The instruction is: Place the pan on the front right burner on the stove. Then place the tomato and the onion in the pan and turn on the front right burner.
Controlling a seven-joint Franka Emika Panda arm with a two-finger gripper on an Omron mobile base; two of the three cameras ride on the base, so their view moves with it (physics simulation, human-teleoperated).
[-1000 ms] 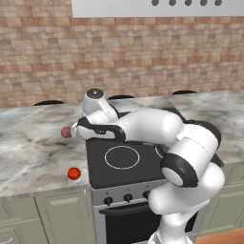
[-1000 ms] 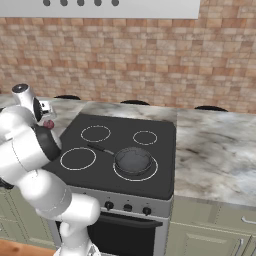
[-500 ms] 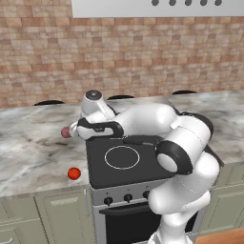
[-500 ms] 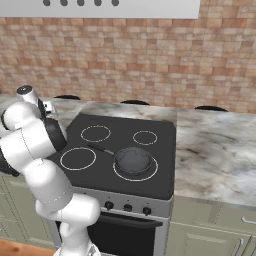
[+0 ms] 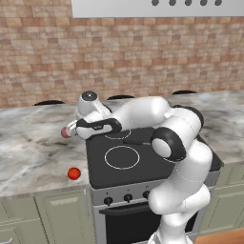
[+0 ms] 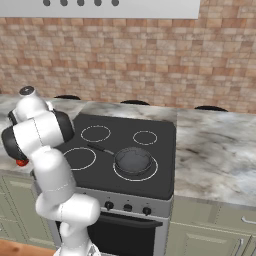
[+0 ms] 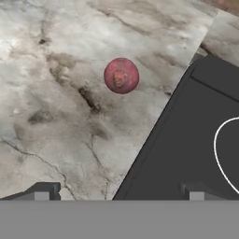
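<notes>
Stove [image 6: 150,172] and marble surface [image 5: 33,143] take up most of the scene, and the pan [image 6: 133,160] already sits on the front right burner [image 6: 150,175], its thin handle pointing toward the back left. That puts the first step behind, so the step in hand looks like the fetch of the onion [image 7: 121,75], which lies on the surface just off the cooktop's left edge. The tomato [image 5: 73,173] rests farther forward on the same surface, near its front edge and well apart from the onion.

The arm reaches left across the cooktop, and the gripper [image 5: 72,131] hangs over the surface close to the onion. Its jaws stand fully apart with nothing between them. In the hand view the onion lies ahead of the finger tips and roughly on their centre line, so the next move likely calls for moving over it and descending before any closing.

Compared with a second ago, the arm has swung further left and lower toward the onion; pan, onion and tomato have not moved.
</notes>
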